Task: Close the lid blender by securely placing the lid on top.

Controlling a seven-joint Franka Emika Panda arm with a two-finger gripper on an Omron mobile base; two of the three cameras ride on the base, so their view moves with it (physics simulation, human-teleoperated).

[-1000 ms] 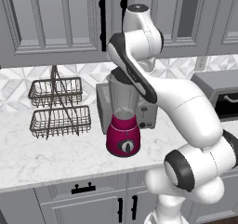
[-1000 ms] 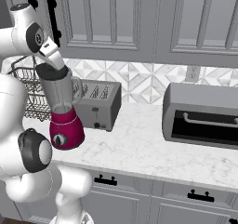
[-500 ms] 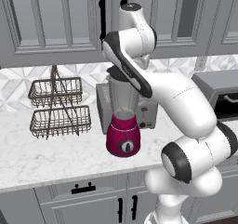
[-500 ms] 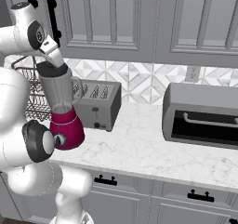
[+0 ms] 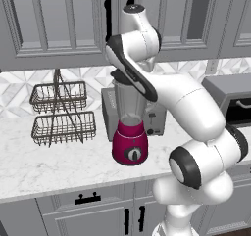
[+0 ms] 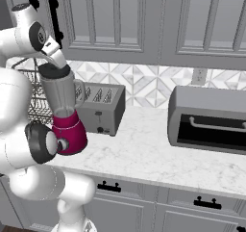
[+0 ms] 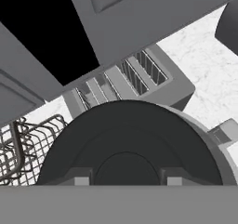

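The blender stands on the counter with its magenta base (image 5: 130, 144) (image 6: 70, 132) and clear tapered jar (image 5: 130, 103) (image 6: 60, 91), handle to the right. The black round lid (image 6: 54, 71) (image 5: 122, 77) is held slightly tilted just above the jar's mouth, off-centre to the left. In the hand view the lid (image 7: 130, 135) spreads wide below the camera, with the jar's grey rim (image 7: 222, 148) showing past its right edge. My gripper (image 7: 128, 179) (image 6: 54, 65) reaches down from directly above and is shut on the raised centre of the lid, one fingertip (image 7: 81, 179) on each side.
A grey toaster (image 5: 158, 116) (image 6: 102, 108) sits right behind the blender. A two-tier wire basket rack (image 5: 61, 113) stands to its left. A grey toaster oven (image 6: 207, 121) is at the right. Wall cabinets (image 6: 144, 19) hang close above the arm.
The arm's upper links have swung slightly to the left and up. The lid has moved left and slightly up over the jar's mouth with the gripper shut on it, and the blender has not moved.
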